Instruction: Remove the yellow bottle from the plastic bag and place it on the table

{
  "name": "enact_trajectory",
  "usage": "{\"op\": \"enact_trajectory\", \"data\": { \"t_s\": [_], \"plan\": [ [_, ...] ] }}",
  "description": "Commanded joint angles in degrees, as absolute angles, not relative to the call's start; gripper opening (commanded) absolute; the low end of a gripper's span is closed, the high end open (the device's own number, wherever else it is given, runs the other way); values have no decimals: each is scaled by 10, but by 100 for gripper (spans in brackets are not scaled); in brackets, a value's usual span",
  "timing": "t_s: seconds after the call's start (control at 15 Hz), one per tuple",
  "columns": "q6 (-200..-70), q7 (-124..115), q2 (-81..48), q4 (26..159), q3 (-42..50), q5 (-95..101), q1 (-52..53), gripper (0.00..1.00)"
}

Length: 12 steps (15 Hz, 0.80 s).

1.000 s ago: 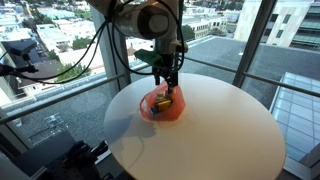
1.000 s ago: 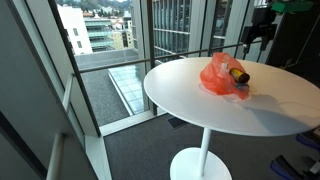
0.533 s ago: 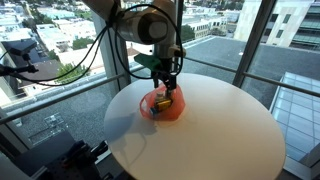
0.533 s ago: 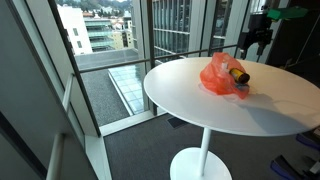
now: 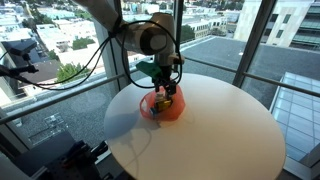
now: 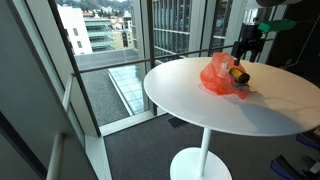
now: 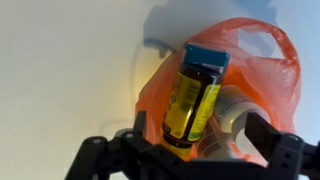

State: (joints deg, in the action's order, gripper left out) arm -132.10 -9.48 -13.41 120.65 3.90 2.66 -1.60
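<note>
Your pincer [image 7: 190, 140] hangs spread apart over the orange bag [image 7: 268, 62] — the yellow bottle [image 7: 195, 98] lies inside it, blue-capped. The bag rests on the white counter [image 7: 60, 60].

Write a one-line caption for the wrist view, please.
Wrist view: open jaws flank the yellow bottle, blue-capped, lying in the orange plastic bag on the white table.

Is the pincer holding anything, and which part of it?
Nothing yet. The pincer is open over the yellow bottle, which lies in the orange bag.
</note>
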Motion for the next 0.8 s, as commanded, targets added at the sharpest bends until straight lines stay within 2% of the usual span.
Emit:
{"op": "enact_trajectory", "data": {
  "t_s": [0.0, 0.73],
  "plan": [
    [-1332, -116, -149, 1199, 45, 29, -16, 100],
    [-1359, -130, -179, 1203, 49, 23, -14, 100]
  ]
}}
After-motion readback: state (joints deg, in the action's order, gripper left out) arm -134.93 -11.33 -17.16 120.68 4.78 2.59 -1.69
